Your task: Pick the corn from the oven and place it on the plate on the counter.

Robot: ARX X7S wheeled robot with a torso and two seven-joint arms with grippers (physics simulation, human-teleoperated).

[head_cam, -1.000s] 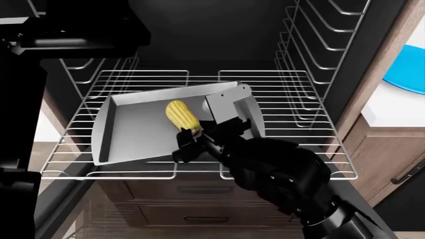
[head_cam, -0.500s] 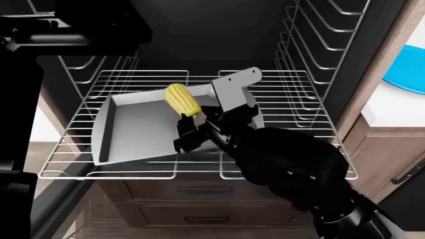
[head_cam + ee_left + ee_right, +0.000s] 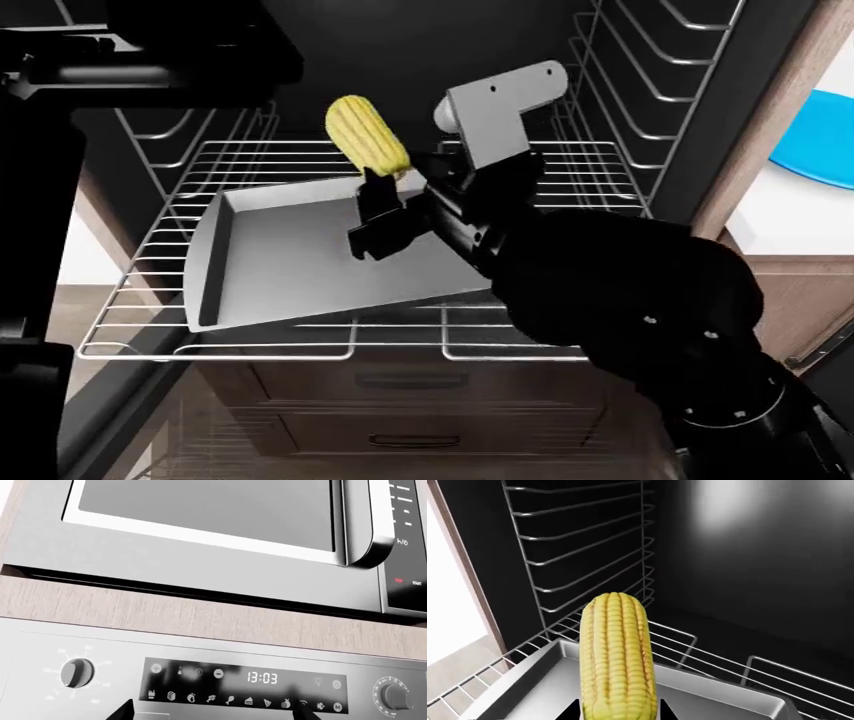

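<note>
One ribbed yellow corn [image 3: 364, 134] is clamped at its lower end by the right pincer [image 3: 387, 190], long axis near-upright, above the grey metal tray [image 3: 287, 265] inside the oven [image 3: 400, 60]. Left pincer state: cannot tell.

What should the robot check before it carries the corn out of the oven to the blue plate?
1. Corn held in the right gripper: ok, the fingers pinch its lower end.
2. Corn clear of the grey tray: ok, it is lifted above the tray.
3. Room beside the side rack guides: ok, the corn sits mid-cavity, apart from them.
4. Grip firm enough for the trip: cannot tell, only the end is held.
5. Blue plate free to take the corn: cannot tell, only its edge shows on the white counter.
6. Left arm out of the path: ok, its camera faces the oven's control panel.
</note>
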